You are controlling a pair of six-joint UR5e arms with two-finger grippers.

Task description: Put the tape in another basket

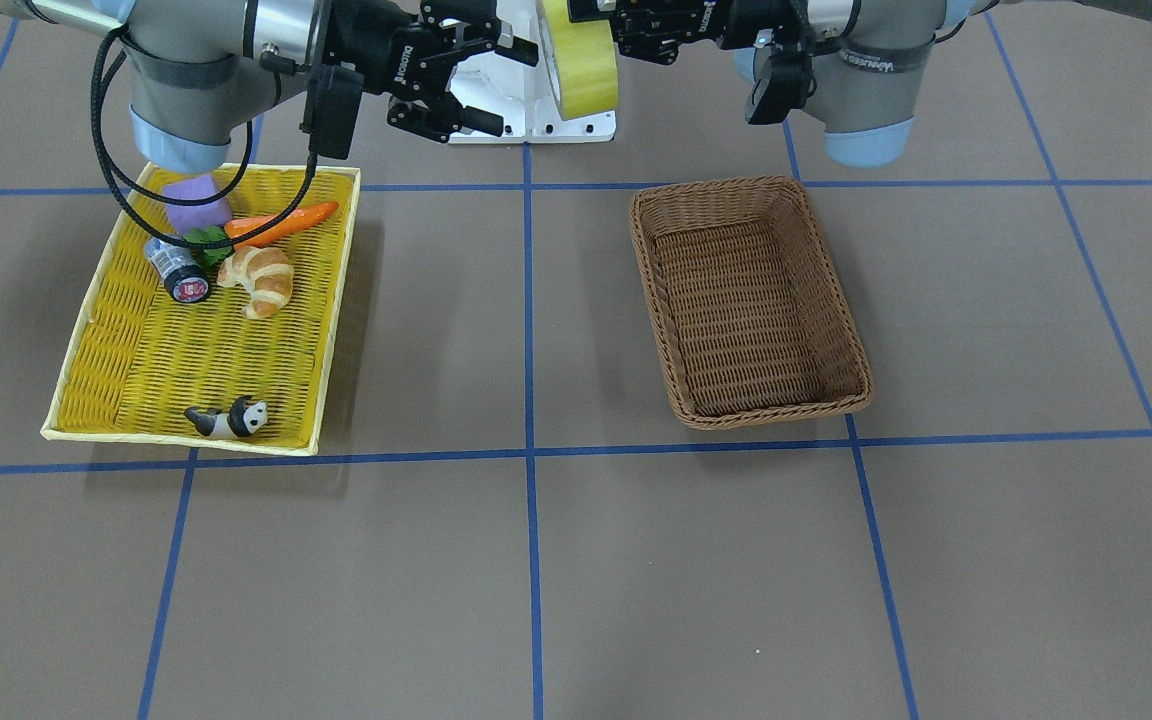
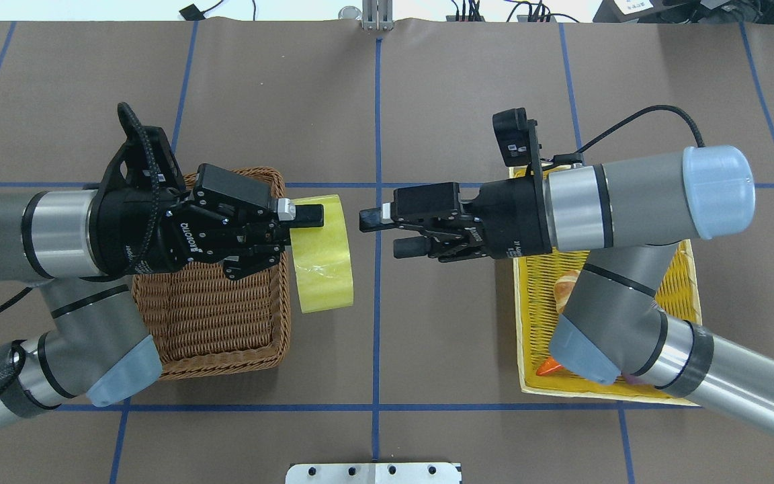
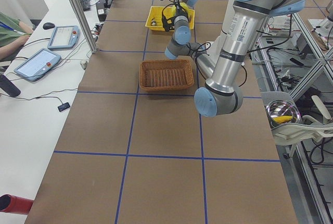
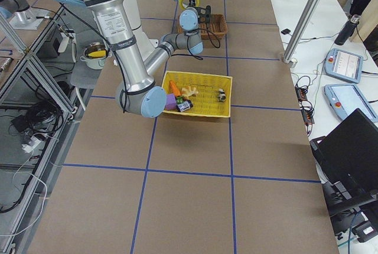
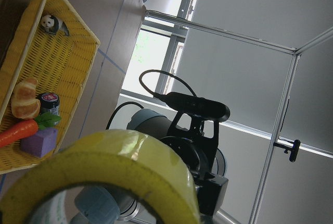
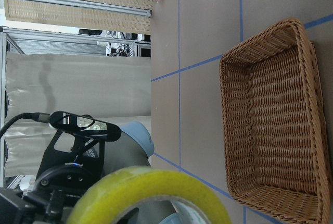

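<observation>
The left gripper (image 2: 303, 225) is clamped on the tape (image 2: 323, 265) — the roll hangs on edge above the table, just past the basket (image 2: 273, 351) on its side toward the table's middle. The right gripper (image 2: 387, 234) — fingers spread — faces the roll from farther off the basket, not touching it.

Two arms of matt grey tubing, joints capped in pale blue: left arm (image 2: 58, 235) and right arm (image 2: 629, 202). Polished silver rings and black bands at both wrists. Boxy black left gripper (image 2: 286, 232) and right gripper (image 2: 381, 234), lettered ROBOTIQ in white, with small silver blocks at the finger mounts. Black camera bracket (image 2: 518, 138) on the right wrist, bearing a small white label. Paired black cables (image 1: 96, 110) along the right arm; ribbed black cable loop (image 2: 130, 121) on the left wrist. Pale base plate (image 2: 373, 472) with dark screw holes at the worktop's robot-side edge.
</observation>
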